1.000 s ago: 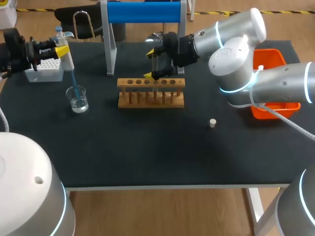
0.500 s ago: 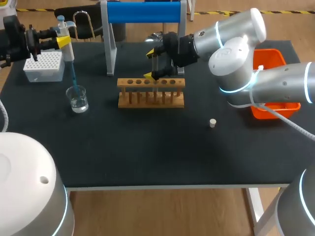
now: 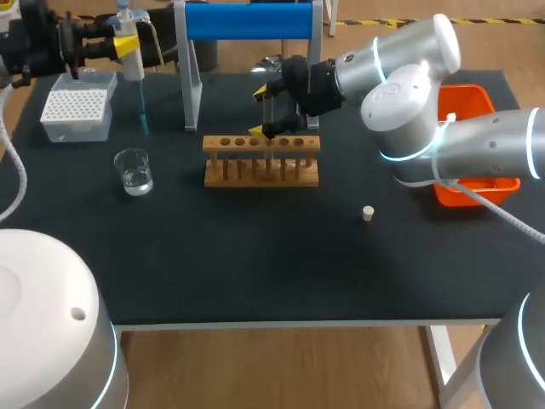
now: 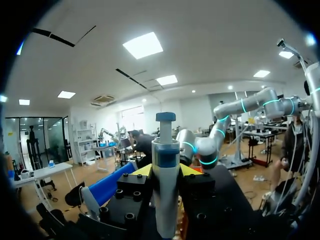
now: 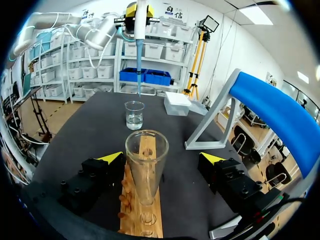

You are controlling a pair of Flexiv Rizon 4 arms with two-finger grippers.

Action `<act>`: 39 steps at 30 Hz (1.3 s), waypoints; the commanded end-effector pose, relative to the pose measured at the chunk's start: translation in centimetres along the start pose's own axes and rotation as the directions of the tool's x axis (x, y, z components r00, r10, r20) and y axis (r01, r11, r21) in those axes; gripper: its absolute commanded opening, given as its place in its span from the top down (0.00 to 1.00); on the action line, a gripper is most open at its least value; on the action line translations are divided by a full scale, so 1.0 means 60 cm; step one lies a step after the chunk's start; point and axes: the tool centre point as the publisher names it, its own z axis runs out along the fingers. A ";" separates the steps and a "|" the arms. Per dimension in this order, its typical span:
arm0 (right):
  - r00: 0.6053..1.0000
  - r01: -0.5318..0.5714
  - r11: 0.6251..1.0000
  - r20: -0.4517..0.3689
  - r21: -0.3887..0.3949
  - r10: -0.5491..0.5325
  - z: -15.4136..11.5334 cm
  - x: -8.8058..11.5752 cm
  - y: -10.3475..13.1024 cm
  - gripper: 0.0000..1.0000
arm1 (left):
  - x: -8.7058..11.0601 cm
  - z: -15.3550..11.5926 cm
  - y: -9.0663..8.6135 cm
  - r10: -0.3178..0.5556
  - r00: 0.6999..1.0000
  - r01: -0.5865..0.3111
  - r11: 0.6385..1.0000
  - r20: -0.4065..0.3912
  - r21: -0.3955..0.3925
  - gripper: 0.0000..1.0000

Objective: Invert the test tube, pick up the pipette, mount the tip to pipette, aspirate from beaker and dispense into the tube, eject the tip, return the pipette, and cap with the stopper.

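My left gripper [image 3: 126, 44] is shut on the white pipette [image 3: 129, 38], held upright high over the table's back left. Its blue tip [image 3: 141, 106] hangs in the air between the tip box [image 3: 78, 111] and the glass beaker [image 3: 134, 170] with clear liquid. In the left wrist view the pipette [image 4: 165, 185] stands clamped between the yellow fingers. My right gripper [image 3: 258, 111] stands open around the glass test tube [image 5: 146, 165], which is upright, mouth up, in the wooden rack [image 3: 261, 162]; neither finger touches it. A small stopper [image 3: 368, 213] lies right of the rack.
A blue-topped stand [image 3: 247, 21] rises behind the rack. An orange bin [image 3: 487, 183] sits at the table's right edge under my right arm. In the right wrist view the beaker [image 5: 134, 115] and tip box [image 5: 178, 104] lie ahead of the rack [image 5: 142, 215].
My left arm has lifted the pipette up out of the beaker and carried it back and slightly right. The right arm and the test tube have not moved.
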 end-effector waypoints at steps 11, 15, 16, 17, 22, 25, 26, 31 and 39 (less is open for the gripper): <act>1.000 0.000 1.000 -0.003 0.003 0.000 -0.002 -0.001 0.001 0.00 | -0.011 0.027 -0.008 -0.007 1.000 0.007 1.000 -0.022 -0.009 1.00; 1.000 0.000 1.000 -0.003 0.003 0.000 -0.002 -0.001 0.001 0.00 | -0.011 0.027 -0.008 -0.007 1.000 0.007 1.000 -0.022 -0.009 1.00; 1.000 0.000 1.000 -0.003 0.003 0.000 -0.002 -0.001 0.001 0.00 | -0.011 0.027 -0.008 -0.007 1.000 0.007 1.000 -0.022 -0.009 1.00; 1.000 0.000 1.000 -0.003 0.003 0.000 -0.002 -0.001 0.001 0.00 | -0.011 0.027 -0.008 -0.007 1.000 0.007 1.000 -0.022 -0.009 1.00; 1.000 0.000 1.000 -0.003 0.003 0.000 -0.002 -0.001 0.001 0.00 | -0.011 0.027 -0.008 -0.007 1.000 0.007 1.000 -0.022 -0.009 1.00; 1.000 0.000 1.000 -0.003 0.003 0.000 -0.002 -0.001 0.001 0.00 | -0.011 0.027 -0.008 -0.007 1.000 0.007 1.000 -0.022 -0.009 1.00; 1.000 0.000 1.000 -0.003 0.003 0.000 -0.002 -0.001 0.001 0.00 | -0.011 0.027 -0.008 -0.007 1.000 0.007 1.000 -0.022 -0.009 1.00; 1.000 0.000 1.000 -0.003 0.003 0.000 -0.002 -0.001 0.001 0.00 | -0.011 0.027 -0.008 -0.007 1.000 0.007 1.000 -0.022 -0.009 1.00; 1.000 0.000 1.000 -0.003 0.003 0.000 -0.002 -0.001 0.001 0.00 | -0.003 0.074 -0.030 -0.009 0.996 0.008 1.000 -0.085 -0.020 1.00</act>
